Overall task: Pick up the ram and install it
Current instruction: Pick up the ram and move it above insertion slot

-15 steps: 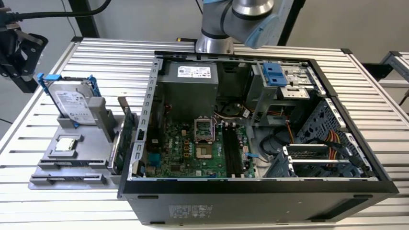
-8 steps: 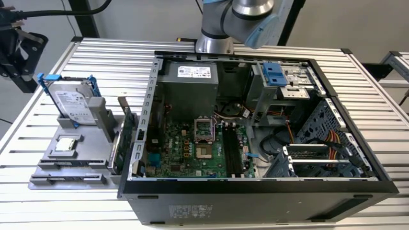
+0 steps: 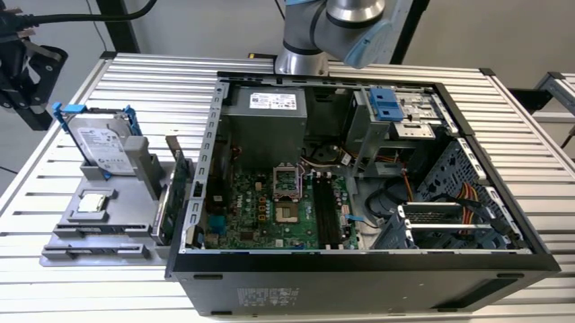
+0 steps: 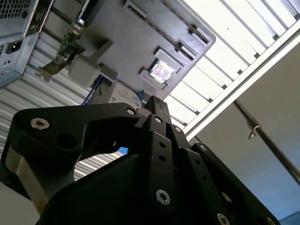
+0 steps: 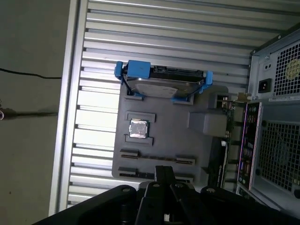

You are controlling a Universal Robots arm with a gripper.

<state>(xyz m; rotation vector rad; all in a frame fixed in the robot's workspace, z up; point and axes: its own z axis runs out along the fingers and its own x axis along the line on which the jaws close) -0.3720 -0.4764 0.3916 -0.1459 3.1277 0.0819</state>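
Observation:
My gripper [image 3: 27, 74] hangs high above the table at the exterior view's far left, well clear of the grey parts holder [image 3: 126, 202]. In both wrist views its black fingers meet at the tip [image 5: 164, 169] [image 4: 157, 104], shut with nothing visible between them. The ram is hidden; I cannot pick it out on the holder or in the case. The black memory slots [image 3: 326, 208] lie on the green motherboard inside the open computer case [image 3: 207, 168]. The holder's long narrow slots [image 5: 157, 160] sit just beyond the fingertips in the first wrist view.
On the holder stand a hard drive in a blue caddy [image 3: 99, 145] [image 5: 161, 82], a processor chip [image 3: 93, 202] [image 5: 138, 129] and an upright dark green expansion card [image 3: 182, 182]. The arm's base [image 3: 306, 60] rises behind the case. The slatted metal table [image 3: 54, 289] ends close to the holder.

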